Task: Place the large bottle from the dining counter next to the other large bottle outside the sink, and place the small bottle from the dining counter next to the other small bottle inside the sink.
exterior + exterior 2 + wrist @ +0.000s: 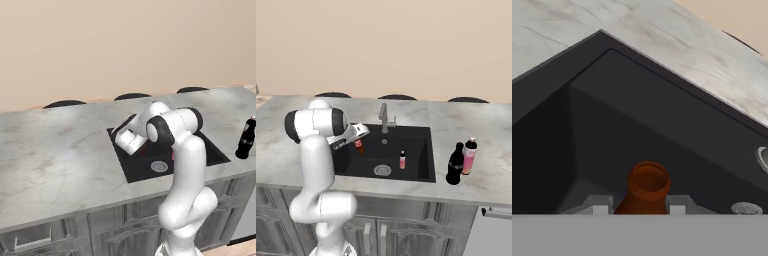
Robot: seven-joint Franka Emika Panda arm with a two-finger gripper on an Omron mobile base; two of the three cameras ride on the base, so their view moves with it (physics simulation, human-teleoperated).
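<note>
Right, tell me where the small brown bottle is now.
The small brown bottle is clamped in the pincer over the left part of the black sink, left of the pale pink bottle.

There are two tall bottles: one near-black cola-style bottle with a grey band (455,164) and one with a pale orange-pink label (469,156). There are two short bottles: one brown glass bottle (646,191) and one pale pink bottle (402,160). There is one black rectangular sink (421,150) and one slim silver faucet (384,117).
</note>
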